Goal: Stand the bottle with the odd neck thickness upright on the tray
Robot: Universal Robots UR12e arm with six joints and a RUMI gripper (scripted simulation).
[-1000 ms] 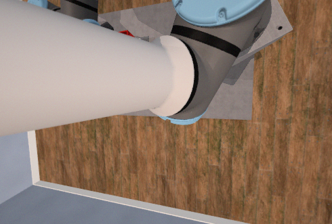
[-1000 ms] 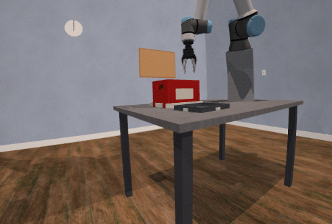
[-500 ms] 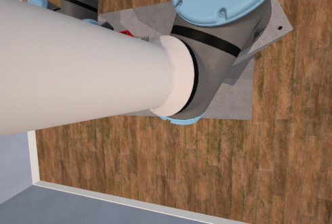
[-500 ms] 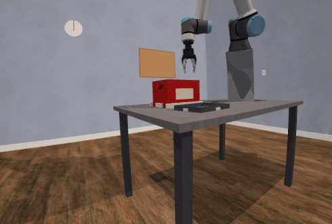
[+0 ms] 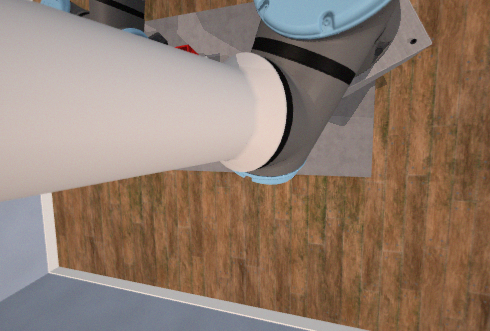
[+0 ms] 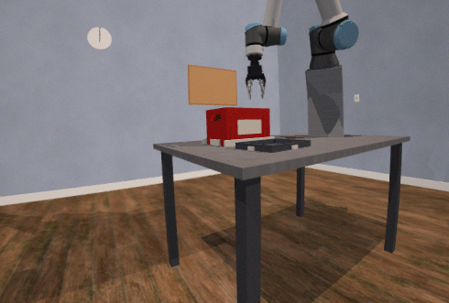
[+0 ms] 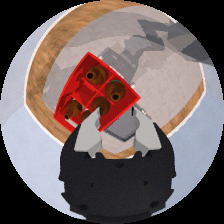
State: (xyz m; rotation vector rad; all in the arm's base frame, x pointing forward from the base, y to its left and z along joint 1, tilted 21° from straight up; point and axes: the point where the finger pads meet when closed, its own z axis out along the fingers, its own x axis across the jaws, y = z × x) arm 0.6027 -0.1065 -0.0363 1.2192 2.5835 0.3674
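The red crate (image 5: pixel 186 49) (image 6: pixel 217 128) (image 7: pixel 114 75) stands on the table. The wrist view shows several brown bottles in its compartments, including one bottle (image 7: pixel 96 75) at the far corner, one bottle (image 7: pixel 116 91) toward the right and one bottle (image 7: pixel 73 108) at the left. Another bottle is partly hidden by the left finger. Neck widths cannot be compared at this size. The dark tray (image 6: pixel 257 146) (image 7: pixel 120 129) lies beside the crate, holding no visible bottle. My gripper (image 6: pixel 257 98) (image 7: pixel 116 107) is partly open and empty, pointing down above the crate's top.
The grey table (image 5: pixel 345 153) (image 6: pixel 202 151) carries the crate and tray. The robot's pedestal (image 6: pixel 324 103) rises behind them at the right. The arm hides most of the crate and all of the tray in the top view. Crate walls and dividers surround the bottles.
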